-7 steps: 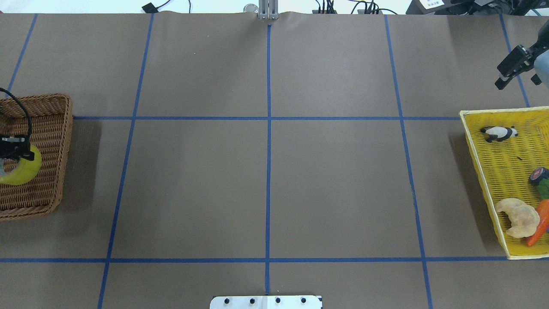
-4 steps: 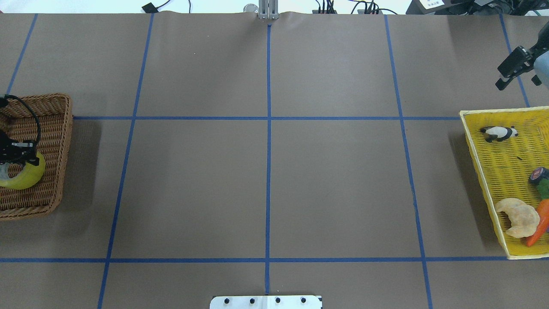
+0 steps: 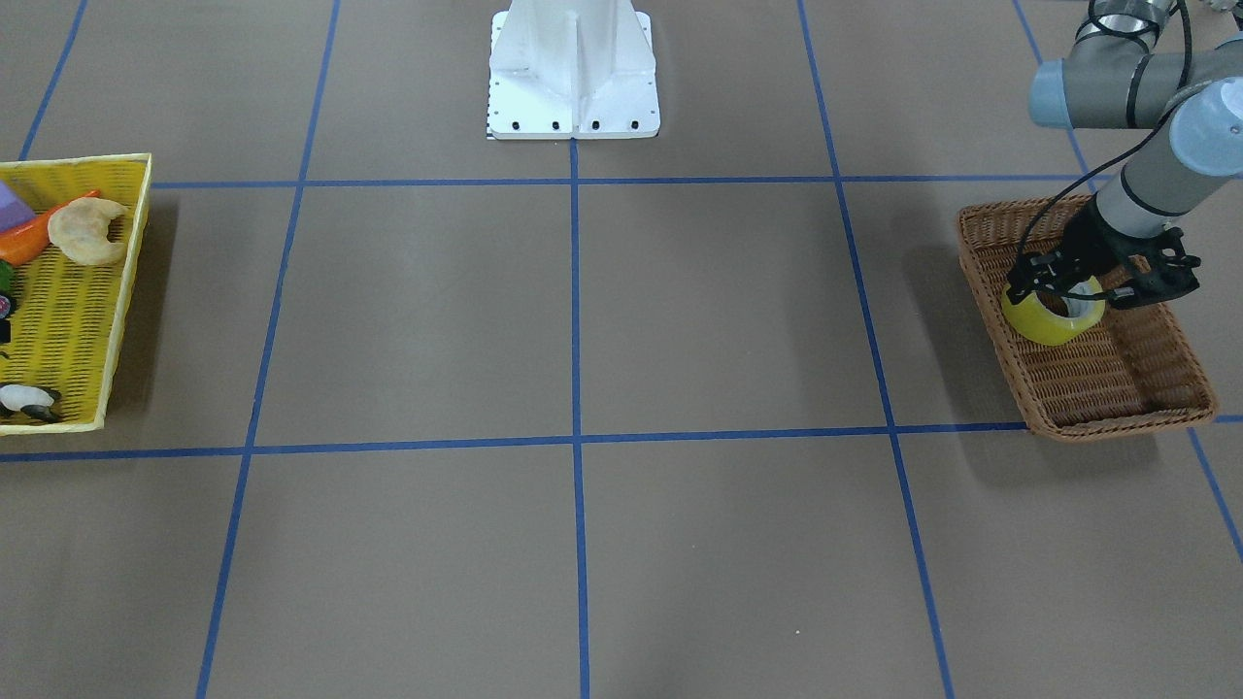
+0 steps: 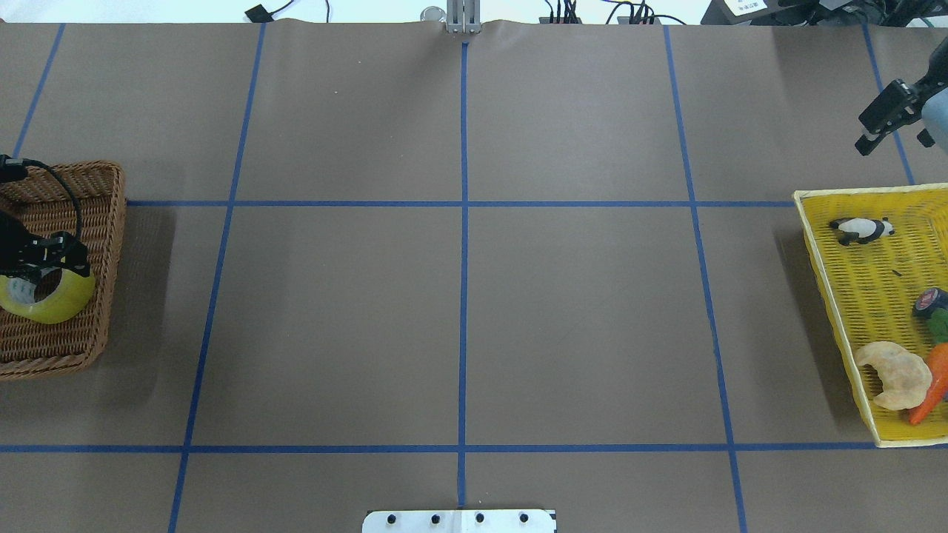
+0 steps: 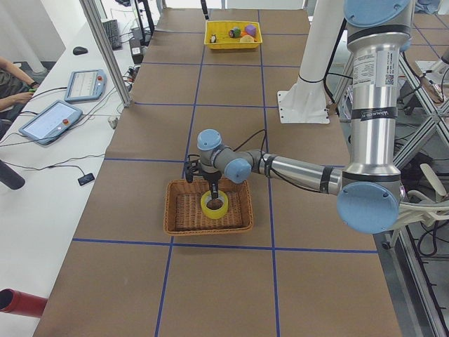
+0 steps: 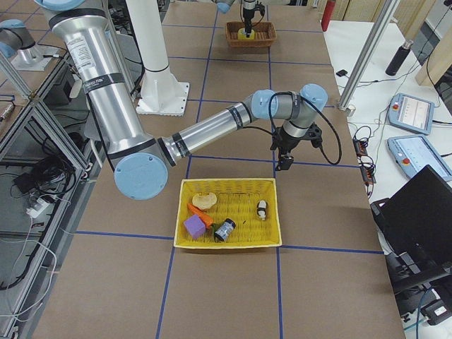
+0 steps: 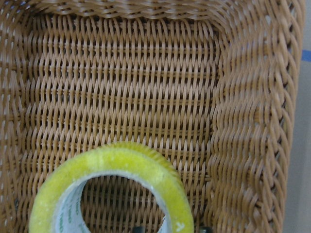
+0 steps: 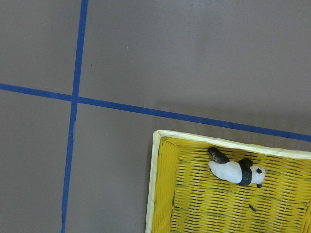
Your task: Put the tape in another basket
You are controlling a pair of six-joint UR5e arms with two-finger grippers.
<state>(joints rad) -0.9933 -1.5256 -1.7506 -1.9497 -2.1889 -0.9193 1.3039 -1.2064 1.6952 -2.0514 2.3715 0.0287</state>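
The tape [image 3: 1044,328], a yellow translucent roll with a white core, rests inside the brown wicker basket [image 3: 1117,422], on its floor. My left gripper [image 3: 1078,296] is letting go of the roll's wall. In the overhead view the tape [image 4: 55,307] is near the basket's [image 4: 104,222] inner side, with the left gripper [image 4: 48,270] above it. The left wrist view shows the tape [image 7: 121,160] over the weave [image 7: 248,121]. My right gripper [image 4: 878,126] is open and empty, above the table beyond the yellow basket.
A yellow plastic basket [image 4: 822,296] at the far right holds a toy panda [image 4: 860,230], a croissant [image 4: 896,374], a carrot and other small items. Blue tape lines grid the brown table. The robot's base plate [image 3: 573,107] is at the middle near edge.
My left gripper has lowered the tape within the wicker basket and begun to open. The right gripper has barely moved.
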